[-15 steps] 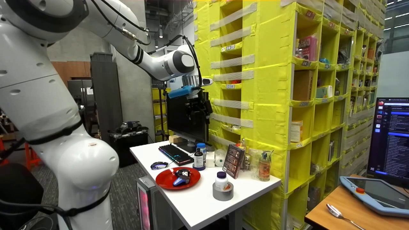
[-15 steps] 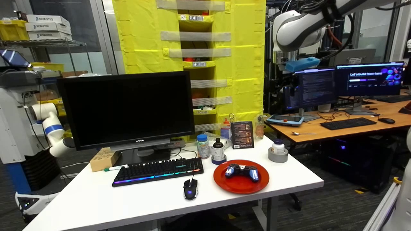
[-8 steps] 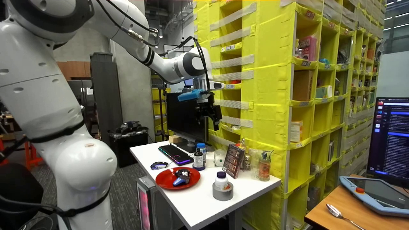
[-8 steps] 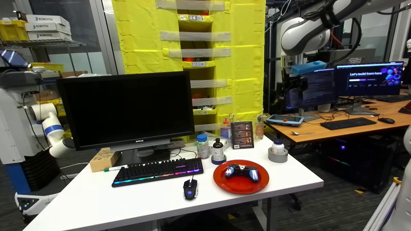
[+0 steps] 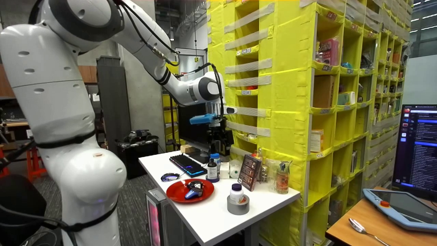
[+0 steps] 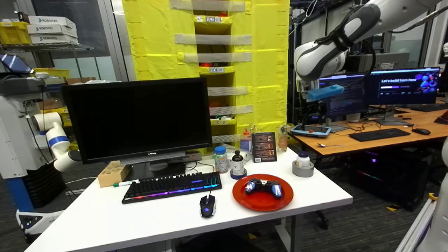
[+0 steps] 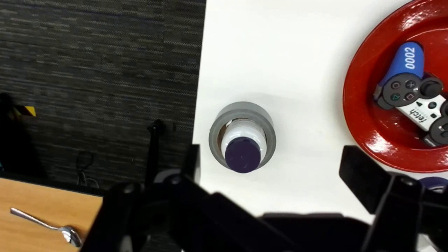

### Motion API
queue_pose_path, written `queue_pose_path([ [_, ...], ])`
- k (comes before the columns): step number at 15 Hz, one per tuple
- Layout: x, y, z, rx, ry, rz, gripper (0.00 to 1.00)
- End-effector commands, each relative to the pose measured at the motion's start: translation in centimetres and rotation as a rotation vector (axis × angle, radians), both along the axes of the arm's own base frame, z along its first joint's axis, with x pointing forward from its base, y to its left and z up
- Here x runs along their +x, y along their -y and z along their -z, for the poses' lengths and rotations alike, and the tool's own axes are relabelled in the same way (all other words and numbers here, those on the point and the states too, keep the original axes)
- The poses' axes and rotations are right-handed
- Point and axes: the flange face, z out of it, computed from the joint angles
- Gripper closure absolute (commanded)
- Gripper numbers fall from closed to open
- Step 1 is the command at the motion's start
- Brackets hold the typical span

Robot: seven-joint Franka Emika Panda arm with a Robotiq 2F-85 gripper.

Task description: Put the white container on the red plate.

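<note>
In an exterior view, the gripper is held aloft, pointed downward, the monitor partly hidden behind it. The purple-capped white container is seen upright inside a grey tape roll on the table, well apart from the gripper. The red plate is occupied by a game controller; keyboard and mouse are noted beyond.

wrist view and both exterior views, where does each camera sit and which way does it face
In an exterior view: beside the arm, looking slightly down along the white desk; most of the arm shows.
In an exterior view: before the white desk, facing the monitor; arm partly shows, at right.
Wrist view: at the arm's end, looking down on the white pill bottle; fingers show at the bottom.
Both exterior views share the monitor; all share the red plate.
</note>
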Motion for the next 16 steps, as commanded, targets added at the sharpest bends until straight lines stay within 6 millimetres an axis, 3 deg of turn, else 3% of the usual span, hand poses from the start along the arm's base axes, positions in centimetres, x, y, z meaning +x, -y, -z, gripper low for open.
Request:
queue_pose_path([
  [1,0.8,0.0,2.0,-0.011,0.015,0.019,0.00],
  [11,1.0,0.1,1.9,-0.004,0.012,0.007,0.00],
  [16,2.5,1.0,3.9,0.018,-0.040,0.049,0.00],
])
